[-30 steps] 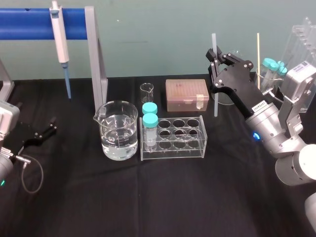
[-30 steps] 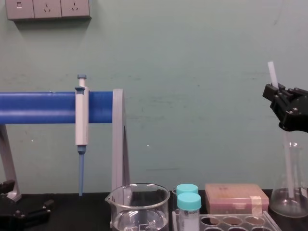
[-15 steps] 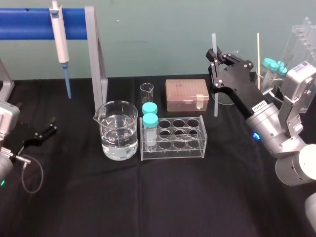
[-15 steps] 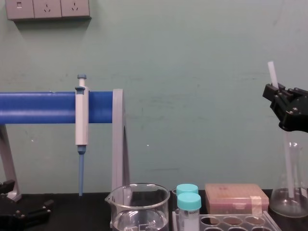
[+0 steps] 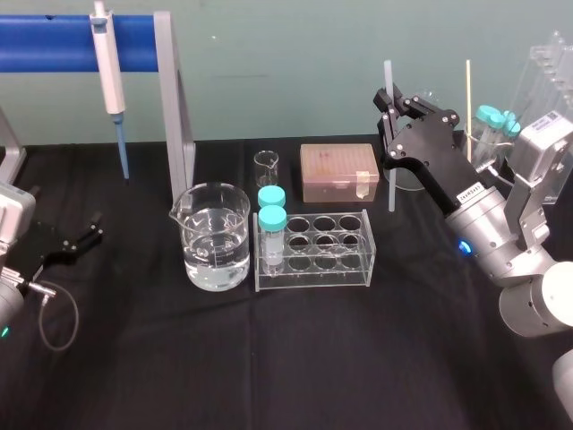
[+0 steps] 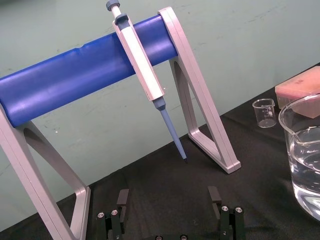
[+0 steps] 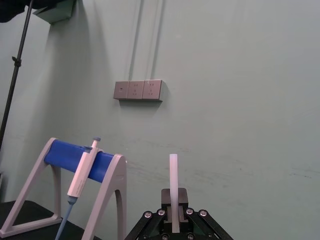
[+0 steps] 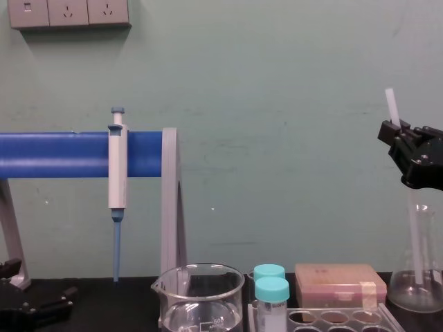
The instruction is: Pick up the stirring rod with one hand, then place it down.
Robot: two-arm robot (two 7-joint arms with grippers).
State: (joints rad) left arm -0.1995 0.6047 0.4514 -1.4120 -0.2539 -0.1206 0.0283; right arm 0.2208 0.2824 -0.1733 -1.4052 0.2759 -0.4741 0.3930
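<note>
Translucent white stirring rod (image 5: 390, 190) is upright, clamped near its top between the 2 fingers of the right gripper (image 5: 387, 95), lower end just beside the pink box (image 5: 338, 170). Left gripper (image 5: 93, 227) sits parked far left, fingers apart.

You are looking at a laboratory bench: a pipette (image 5: 107, 72) is hanging on a blue-barred stand (image 5: 45, 42), a beaker (image 5: 215, 237) is holding clear liquid, and teal-capped tubes (image 5: 271, 235) are standing in a clear rack (image 5: 333, 262). A conical flask (image 8: 405, 287) is sitting at the right, a black cloth (image 5: 269, 358) is covering the table, and wall sockets (image 8: 68, 12) are showing on the plain green wall.
</note>
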